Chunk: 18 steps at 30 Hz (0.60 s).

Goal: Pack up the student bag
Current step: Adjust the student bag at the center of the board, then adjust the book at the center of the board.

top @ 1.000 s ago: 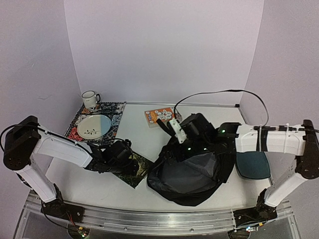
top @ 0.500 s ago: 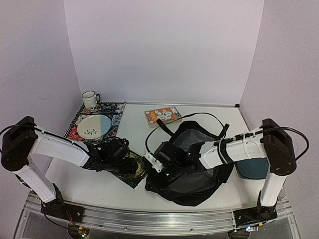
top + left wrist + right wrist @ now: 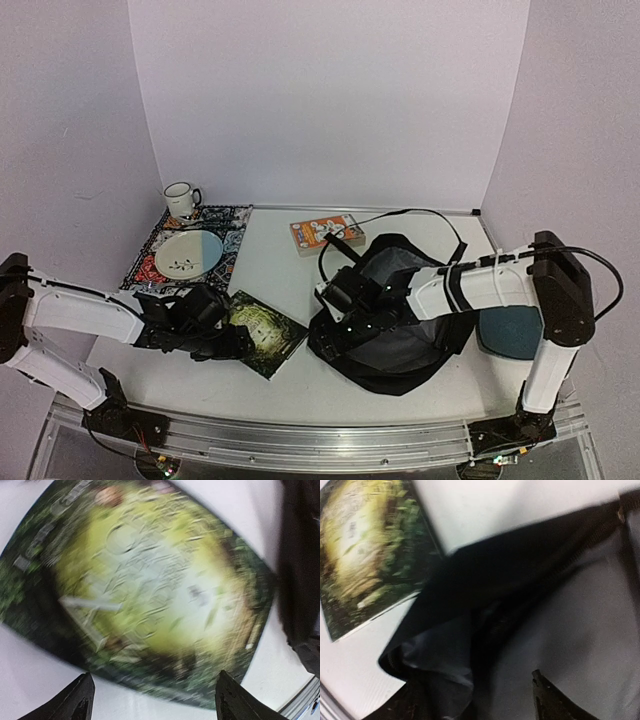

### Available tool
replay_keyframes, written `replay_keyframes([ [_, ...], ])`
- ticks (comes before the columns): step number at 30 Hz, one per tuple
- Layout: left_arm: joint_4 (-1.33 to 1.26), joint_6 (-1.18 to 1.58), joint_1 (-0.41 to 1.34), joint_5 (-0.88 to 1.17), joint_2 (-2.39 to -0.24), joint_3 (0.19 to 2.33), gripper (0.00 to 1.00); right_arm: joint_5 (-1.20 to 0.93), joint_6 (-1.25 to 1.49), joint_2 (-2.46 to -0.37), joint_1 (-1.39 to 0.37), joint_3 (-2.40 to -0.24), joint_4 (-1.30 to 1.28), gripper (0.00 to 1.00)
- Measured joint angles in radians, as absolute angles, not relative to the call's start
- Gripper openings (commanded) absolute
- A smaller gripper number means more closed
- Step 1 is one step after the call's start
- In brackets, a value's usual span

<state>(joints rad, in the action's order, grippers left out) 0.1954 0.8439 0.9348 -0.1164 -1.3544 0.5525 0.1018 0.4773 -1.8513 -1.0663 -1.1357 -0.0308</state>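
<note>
White table (image 3: 290, 265) from above: my left gripper (image 3: 236, 344) has pulled back left, so the green book (image 3: 268, 330) shows more. My right gripper (image 3: 335, 308) now sits at the left rim of the student bag (image 3: 405, 350), mid-table. Left wrist: fingers (image 3: 77, 700) spread wide over the book. Right wrist: bag cloth lies by my fingers (image 3: 547, 700); I cannot tell if they pinch it.

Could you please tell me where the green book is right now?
In the top view, the green book lies flat on the table, left of centre near the front edge, between the left gripper and the bag.
</note>
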Motion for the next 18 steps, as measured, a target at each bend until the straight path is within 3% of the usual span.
replay_keyframes([
  [7,0.285,0.927,0.799,-0.041,-1.229,0.463,0.89,0.055,0.389,-1.832,-1.084,-1.286,-0.038,0.93],
  [18,0.212,1.029,0.761,-0.020,-1.164,0.401,0.87,0.019,0.318,-2.118,-1.073,-1.596,-0.001,0.96],
])
